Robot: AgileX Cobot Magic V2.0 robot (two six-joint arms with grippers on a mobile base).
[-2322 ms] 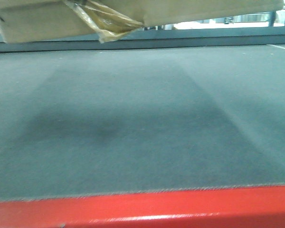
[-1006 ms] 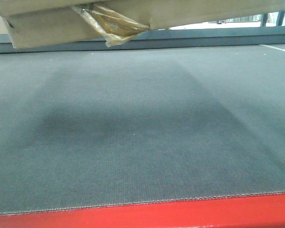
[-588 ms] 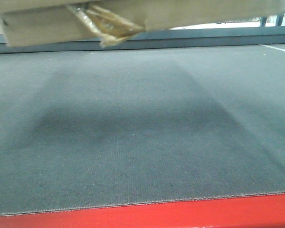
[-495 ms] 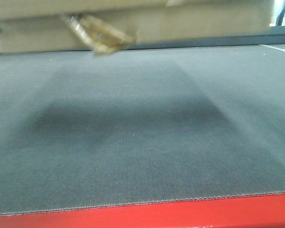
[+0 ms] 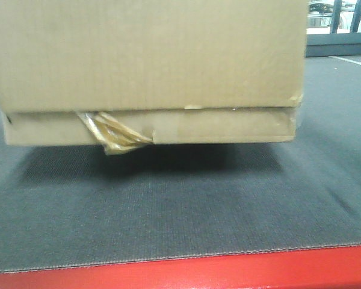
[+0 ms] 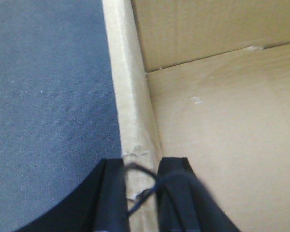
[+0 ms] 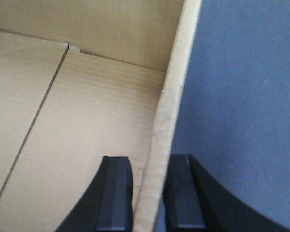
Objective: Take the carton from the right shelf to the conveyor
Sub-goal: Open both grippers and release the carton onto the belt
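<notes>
Carton (image 5: 147, 60) over grey conveyor (image 5: 168, 217), red border (image 5: 180, 271); left gripper (image 6: 142, 169), right gripper (image 7: 148, 164) pinching carton walls.

Matt corrugated cardboard carton (image 5: 147, 60), glossy amber tape (image 5: 114, 133), rough woven conveyor (image 5: 168, 211).

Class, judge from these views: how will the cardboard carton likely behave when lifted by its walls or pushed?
Probably light: the carton looks empty inside. Its walls likely flex; the one pinched by the left end effector shows a crease. Broad-based, it seems unlikely to tip on the textured conveyor.
</notes>
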